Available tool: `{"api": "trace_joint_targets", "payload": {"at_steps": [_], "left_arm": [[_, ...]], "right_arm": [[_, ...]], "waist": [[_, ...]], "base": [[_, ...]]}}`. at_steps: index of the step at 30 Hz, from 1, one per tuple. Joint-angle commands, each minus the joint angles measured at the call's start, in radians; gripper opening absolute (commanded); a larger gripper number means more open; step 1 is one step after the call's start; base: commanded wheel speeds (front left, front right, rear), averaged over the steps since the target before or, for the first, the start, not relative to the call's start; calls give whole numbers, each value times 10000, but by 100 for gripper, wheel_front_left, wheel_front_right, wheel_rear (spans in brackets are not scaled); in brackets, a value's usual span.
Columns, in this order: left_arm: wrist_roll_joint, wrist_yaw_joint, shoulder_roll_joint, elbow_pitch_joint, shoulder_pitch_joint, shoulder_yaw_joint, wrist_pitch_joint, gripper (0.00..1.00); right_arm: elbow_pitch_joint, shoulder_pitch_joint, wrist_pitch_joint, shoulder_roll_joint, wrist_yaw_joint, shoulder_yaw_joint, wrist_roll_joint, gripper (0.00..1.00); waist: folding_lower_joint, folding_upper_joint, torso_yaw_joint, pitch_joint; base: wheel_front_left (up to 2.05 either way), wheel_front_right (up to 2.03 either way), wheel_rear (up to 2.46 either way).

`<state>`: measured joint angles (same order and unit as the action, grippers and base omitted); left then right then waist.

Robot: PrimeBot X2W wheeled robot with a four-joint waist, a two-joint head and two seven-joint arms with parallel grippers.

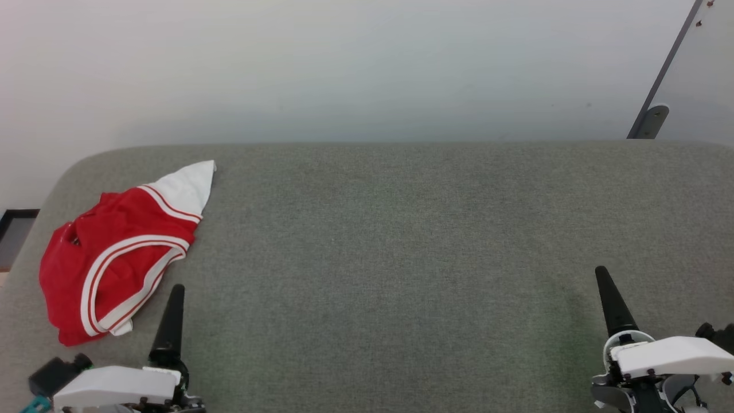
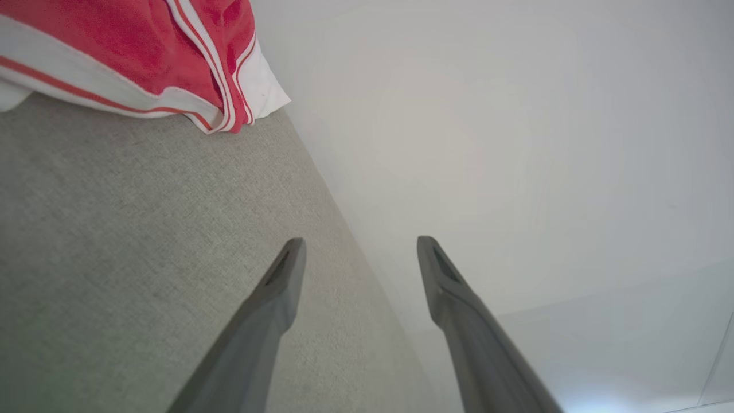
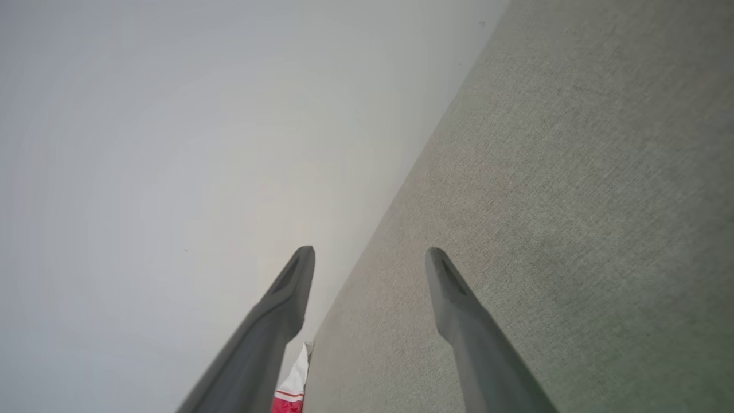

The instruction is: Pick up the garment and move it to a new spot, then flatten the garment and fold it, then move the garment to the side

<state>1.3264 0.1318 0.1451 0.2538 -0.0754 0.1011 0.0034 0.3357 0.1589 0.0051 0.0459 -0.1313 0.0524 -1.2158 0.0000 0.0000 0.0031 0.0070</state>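
— how do the tools stand?

— the left tool (image 2: 360, 246) has its two dark fingers spread well apart, with nothing between them and nothing touched. it sits at the near left of the table (image 1: 401, 258), fingers pointing toward the far side. the right tool (image 3: 370, 255) is the same at the near right: spread wide and empty, well apart from the other.

— and the garment?

— the garment (image 1: 114, 252) lies bunched on the left part of the table, a little beyond the left tool and to its left. one fingertip of that tool is near the garment's striped edge but apart from it. a white sleeve points toward the far edge, close to the wall (image 1: 367, 69).

— anything you can't make out?

— plenty. the garment is so crumpled that i see red cloth, white-and-red striped trim and that sleeve, but not which side faces up. looking down from above, one finger of each tool shows, and the pale wrist housings are cut off at the near edge. looking along the right tool's fingers, a scrap of red and white is cut off at the bottom edge. past the table's left end there is a dark shape (image 1: 14, 229), cut off, and i can't tell what it is. at the far right a slanted grey bar (image 1: 659, 86) runs out of sight at the top.
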Motion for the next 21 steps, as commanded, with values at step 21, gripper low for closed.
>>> {"api": "trace_joint_targets", "payload": {"at_steps": [21], "left_arm": [[-4715,-7,634,-614,-117,-61,-810,100]], "right_arm": [[-144,824,-830,23,2,-341,5246,100]], "waist": [[0,0,34,75]], "base": [[0,0,0]]}}
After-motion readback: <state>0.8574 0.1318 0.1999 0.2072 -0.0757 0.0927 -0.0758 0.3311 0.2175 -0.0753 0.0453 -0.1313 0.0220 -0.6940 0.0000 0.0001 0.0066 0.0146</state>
